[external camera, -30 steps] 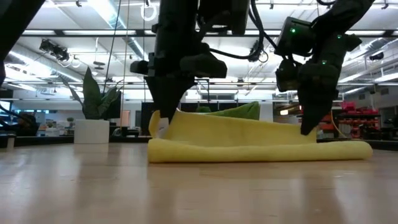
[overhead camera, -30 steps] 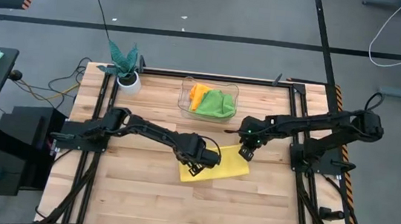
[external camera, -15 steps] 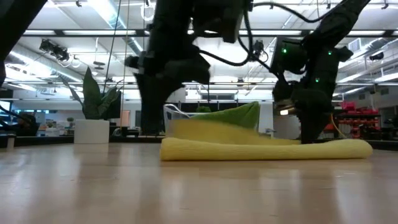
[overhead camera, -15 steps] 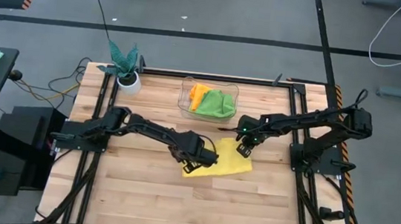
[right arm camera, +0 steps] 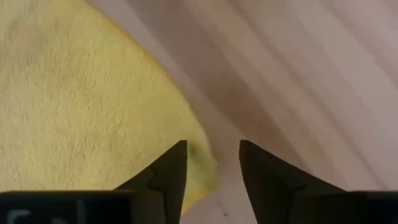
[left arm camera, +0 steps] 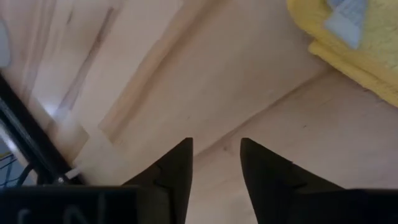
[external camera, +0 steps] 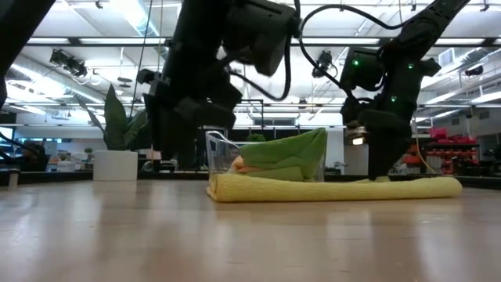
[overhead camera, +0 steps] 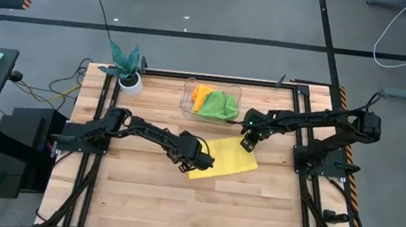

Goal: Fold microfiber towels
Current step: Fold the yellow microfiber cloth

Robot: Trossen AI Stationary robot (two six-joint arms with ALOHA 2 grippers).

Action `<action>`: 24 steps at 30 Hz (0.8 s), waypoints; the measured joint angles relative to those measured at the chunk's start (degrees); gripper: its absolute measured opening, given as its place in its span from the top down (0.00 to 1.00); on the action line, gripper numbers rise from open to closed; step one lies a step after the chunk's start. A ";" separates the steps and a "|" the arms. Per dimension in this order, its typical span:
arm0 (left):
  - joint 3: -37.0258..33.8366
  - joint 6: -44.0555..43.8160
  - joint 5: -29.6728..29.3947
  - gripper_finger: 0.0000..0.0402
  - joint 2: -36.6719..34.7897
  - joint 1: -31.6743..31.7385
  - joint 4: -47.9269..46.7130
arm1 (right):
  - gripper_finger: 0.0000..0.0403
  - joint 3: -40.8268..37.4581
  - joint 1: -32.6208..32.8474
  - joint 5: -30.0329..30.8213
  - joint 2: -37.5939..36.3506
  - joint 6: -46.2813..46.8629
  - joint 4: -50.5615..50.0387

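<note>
Both end effectors, left [overhead camera: 185,162] and right [overhead camera: 248,142], released beside yellow towel [overhead camera: 225,158] on wooden table [overhead camera: 142,190].

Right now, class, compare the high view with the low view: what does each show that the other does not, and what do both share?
Only the high view shows the whole wooden table, its dark frame, the grey floor around it, and the yellow towel as a flat folded shape. Only the low view shows the room behind the table and the towel edge-on. Both share the yellow towel, the left claw, the right claw, the clear bin with a green towel, and the plant.
</note>
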 joint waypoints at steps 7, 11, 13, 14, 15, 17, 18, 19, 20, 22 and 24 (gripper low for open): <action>0.02 -1.86 -2.49 0.66 -5.22 0.05 2.12 | 0.59 0.02 -4.27 -0.17 -3.45 -0.66 -2.24; 0.06 -3.39 -3.99 0.70 -8.52 -0.32 4.56 | 0.59 0.07 -7.19 -0.15 -5.91 -0.83 -8.09; 0.07 -3.37 -4.15 0.72 -9.67 -0.80 6.42 | 0.59 0.07 -8.02 -0.27 -7.83 -0.83 -12.26; 0.08 -3.36 -4.17 0.73 -10.29 -1.13 7.03 | 0.59 0.07 -8.19 -0.75 -9.07 -0.82 -14.40; 0.06 -3.35 -4.15 0.73 -10.73 -1.56 7.31 | 0.59 0.07 -8.26 -1.63 -10.42 -0.61 -16.09; 0.10 -3.39 -5.17 0.75 -11.03 -2.42 7.44 | 0.59 -0.22 -7.87 -4.27 -14.08 0.71 -17.70; 0.04 -3.39 -6.13 0.76 -11.14 -2.96 7.02 | 0.59 -0.70 -7.56 -6.08 -16.38 1.62 -17.89; -0.07 -3.41 -7.02 0.77 -11.20 -3.45 6.64 | 0.59 -1.35 -7.08 -7.66 -18.94 3.01 -18.07; -0.22 -3.64 -7.95 0.78 -11.32 -3.93 6.53 | 0.59 -2.10 -6.59 -9.27 -21.53 4.82 -18.02; -1.29 -4.27 -9.09 0.80 -11.97 -4.76 6.46 | 0.59 -3.76 -5.73 -11.92 -27.43 8.17 -18.20; -3.64 -6.37 -10.03 0.83 -13.05 -5.45 6.56 | 0.59 -5.35 -4.58 -13.71 -33.25 13.23 -18.00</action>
